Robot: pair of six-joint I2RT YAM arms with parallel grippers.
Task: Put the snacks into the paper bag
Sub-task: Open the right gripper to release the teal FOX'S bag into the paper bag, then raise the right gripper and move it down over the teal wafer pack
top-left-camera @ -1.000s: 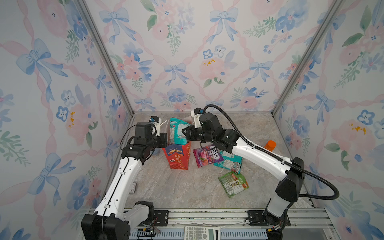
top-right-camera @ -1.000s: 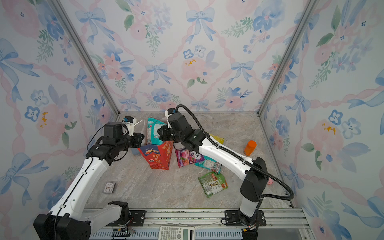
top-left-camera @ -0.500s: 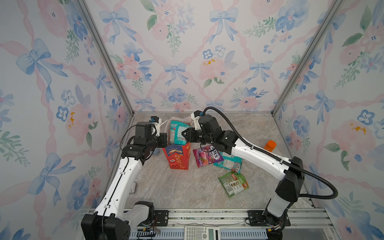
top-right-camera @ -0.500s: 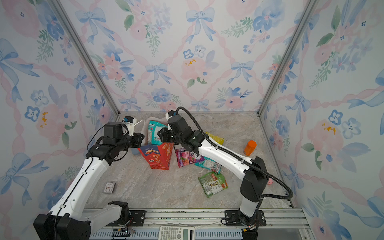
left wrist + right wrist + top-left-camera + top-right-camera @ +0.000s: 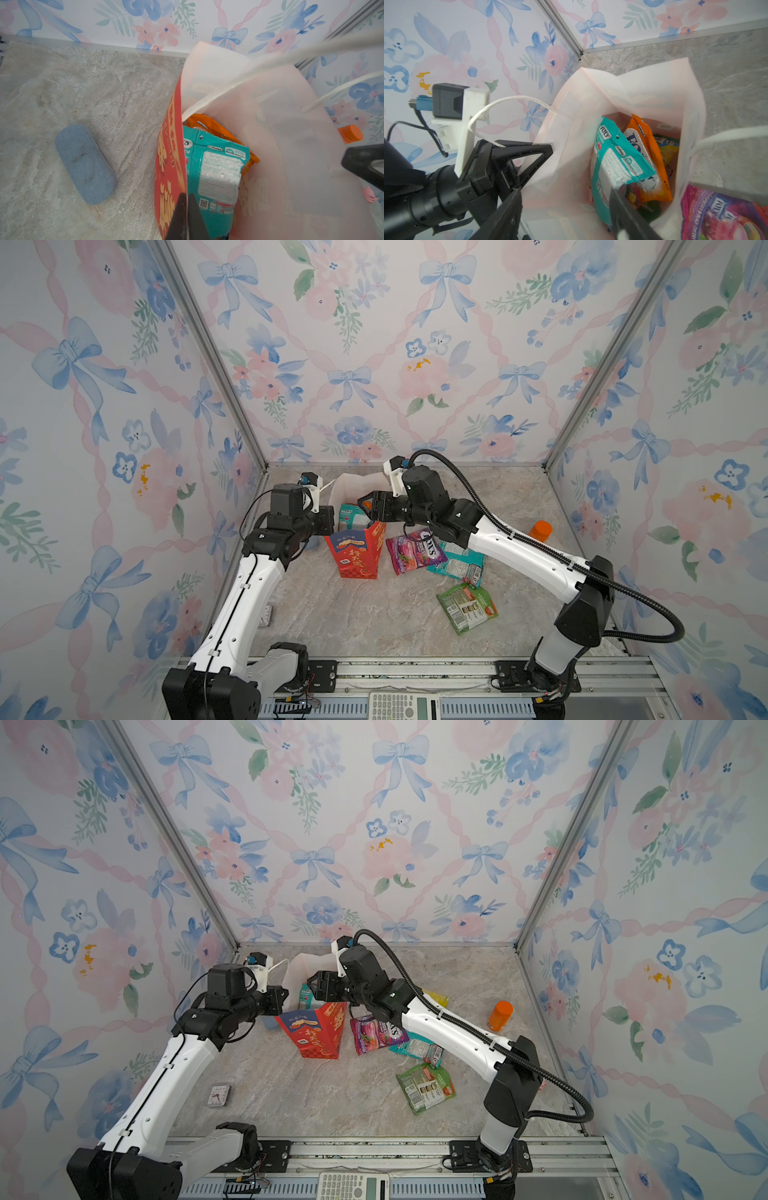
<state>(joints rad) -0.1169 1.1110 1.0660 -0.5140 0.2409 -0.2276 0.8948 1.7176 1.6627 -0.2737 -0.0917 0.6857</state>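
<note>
Left pincer (image 5: 186, 196) nips the paper bag's (image 5: 291, 135) red wall; inside, a teal packet (image 5: 216, 172) and seemingly an orange packet (image 5: 207, 122).

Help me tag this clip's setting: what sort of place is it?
Probably a robot test booth, not a home: floral wallpaper panels in aluminium framing box in a marble-look tabletop, with two arms bolted to a rail.

One paper bag (image 5: 357, 551), at the left gripper's (image 5: 185, 195) jaws. Inside it, under the right gripper's (image 5: 368, 506) jaws, three show: teal packet (image 5: 616, 162), orange packet (image 5: 652, 158), yellow packet (image 5: 669, 149). Four lie outside, away from both jaws: purple packet (image 5: 415, 549), second teal packet (image 5: 457, 565), green packet (image 5: 467, 608), second yellow packet (image 5: 436, 997). One bottle (image 5: 540, 529), one blue case (image 5: 85, 164), one pig toy (image 5: 369, 195), one calculator (image 5: 401, 705).
</note>
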